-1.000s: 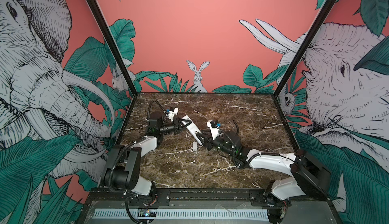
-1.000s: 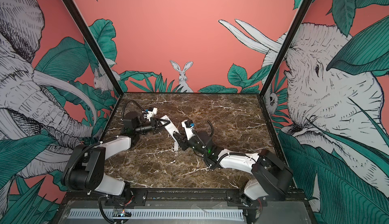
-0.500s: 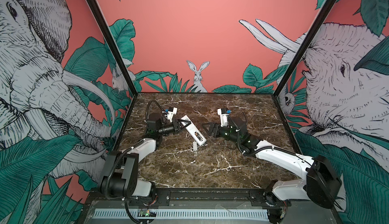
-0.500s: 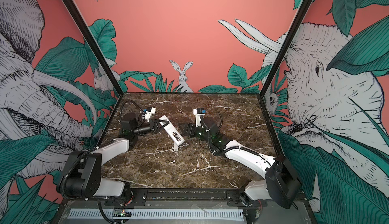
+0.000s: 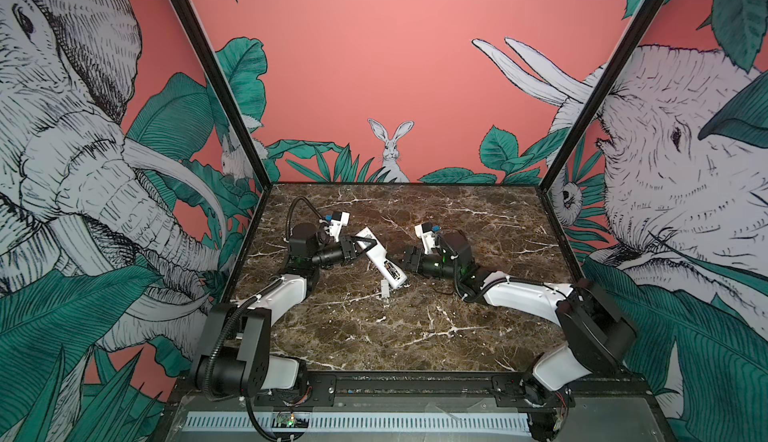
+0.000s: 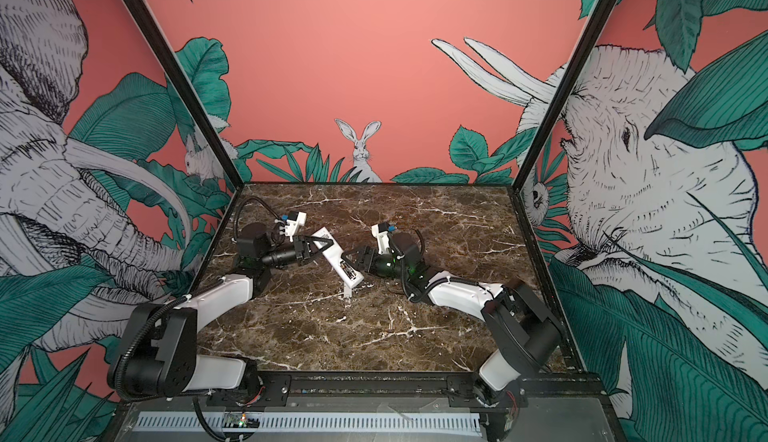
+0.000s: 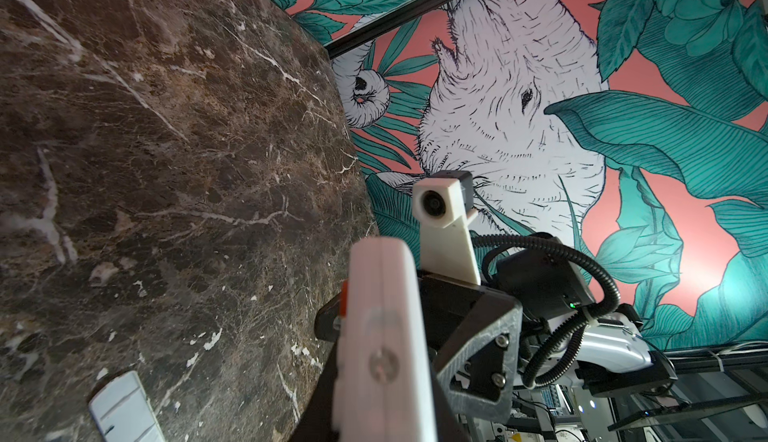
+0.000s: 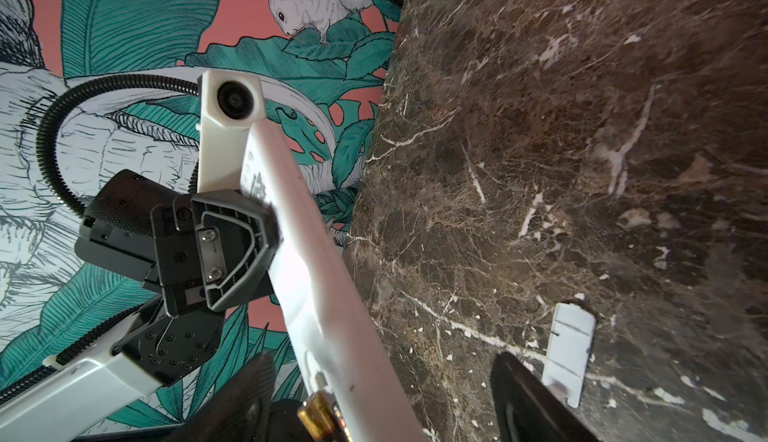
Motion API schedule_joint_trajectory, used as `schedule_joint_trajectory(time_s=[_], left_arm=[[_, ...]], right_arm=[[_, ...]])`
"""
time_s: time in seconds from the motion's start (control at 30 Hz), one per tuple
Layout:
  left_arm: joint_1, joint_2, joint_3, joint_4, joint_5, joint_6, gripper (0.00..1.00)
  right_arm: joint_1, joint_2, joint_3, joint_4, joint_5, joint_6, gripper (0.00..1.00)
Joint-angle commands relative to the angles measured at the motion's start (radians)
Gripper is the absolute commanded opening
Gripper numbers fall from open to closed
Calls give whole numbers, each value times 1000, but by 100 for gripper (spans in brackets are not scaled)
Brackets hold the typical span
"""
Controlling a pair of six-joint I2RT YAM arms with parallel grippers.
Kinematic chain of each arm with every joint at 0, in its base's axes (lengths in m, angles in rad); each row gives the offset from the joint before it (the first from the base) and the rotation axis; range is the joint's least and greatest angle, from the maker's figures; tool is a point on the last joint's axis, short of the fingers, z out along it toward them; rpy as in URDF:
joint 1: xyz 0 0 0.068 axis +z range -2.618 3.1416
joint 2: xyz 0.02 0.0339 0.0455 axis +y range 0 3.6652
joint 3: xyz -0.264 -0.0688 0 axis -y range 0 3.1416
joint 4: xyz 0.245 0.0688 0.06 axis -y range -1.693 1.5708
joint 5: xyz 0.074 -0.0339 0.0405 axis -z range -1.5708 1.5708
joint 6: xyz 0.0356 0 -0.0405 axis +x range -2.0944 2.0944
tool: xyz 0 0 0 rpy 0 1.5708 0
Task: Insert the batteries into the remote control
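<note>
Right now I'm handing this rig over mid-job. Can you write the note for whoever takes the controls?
Left tool: shut on the remote control, held tilted over the marble table, compartment side up and open.
Right tool: open, at the remote's compartment end, holding nothing.
Batteries: one battery shows at the open compartment in the right wrist view. A second cannot be made out.
Battery cover: lying on the table by the remote's lower end.
Done: cover off, one battery at the compartment.
Left: confirm both batteries are seated.
</note>
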Motion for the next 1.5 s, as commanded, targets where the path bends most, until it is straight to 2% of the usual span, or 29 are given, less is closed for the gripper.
schedule_joint_trajectory(time_s=[0.0, 0.5, 0.9, 1.07, 1.47], left_arm=[[4, -37, -4, 12, 11, 8, 0], [4, -25, 2, 5, 8, 5, 0], [5, -1, 4, 53, 20, -37, 0], [5, 6, 11, 65, 23, -49, 0], [12, 29, 26, 126, 40, -117, 0]], right_arm=[[4, 17, -16, 152, -30, 59, 79], [21, 109, -67, 329, -39, 119, 71], [36, 139, -93, 371, -30, 99, 66], [36, 149, -107, 374, -23, 93, 60], [53, 239, -154, 570, -50, 59, 53]])
